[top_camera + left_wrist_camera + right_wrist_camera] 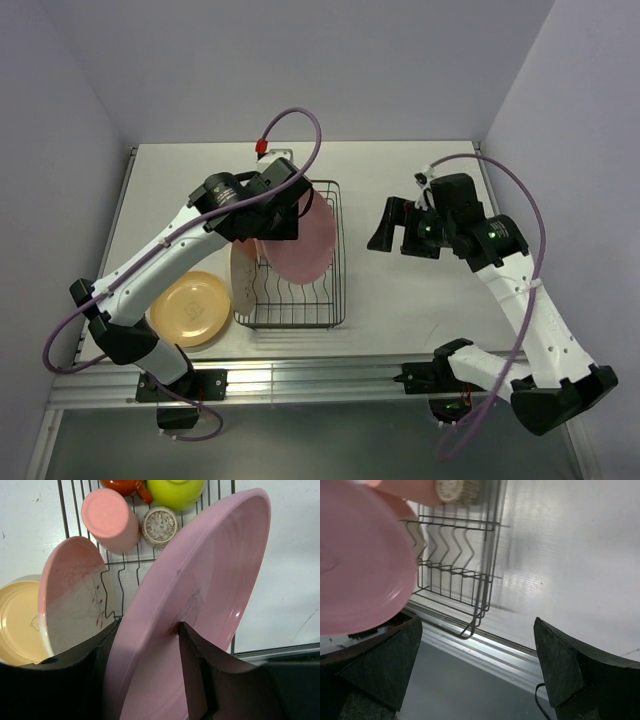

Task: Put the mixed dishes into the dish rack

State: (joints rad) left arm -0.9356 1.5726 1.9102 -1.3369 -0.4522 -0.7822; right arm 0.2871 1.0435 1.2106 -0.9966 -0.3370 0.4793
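My left gripper (277, 226) is shut on the rim of a pink plate (303, 243) and holds it on edge, tilted, over the black wire dish rack (322, 310). In the left wrist view both fingers (195, 665) clamp the pink plate (210, 575). A pink-and-cream plate (72, 600) stands on edge at the rack's left side. At the rack's far end are a salmon-pink tumbler (111, 520), a small speckled cup (160, 526), a lime-green bowl (175, 490) and a red-orange cup (125, 485). A yellow-orange plate (190, 308) lies flat on the table left of the rack. My right gripper (392, 228) is open and empty, right of the rack.
The white table (420, 300) ends at a metal rail (320, 375) along the near edge. Grey walls close in the back and sides. The right wrist view shows the rack's near corner (470, 625) and the pink plate (360, 565) from the side.
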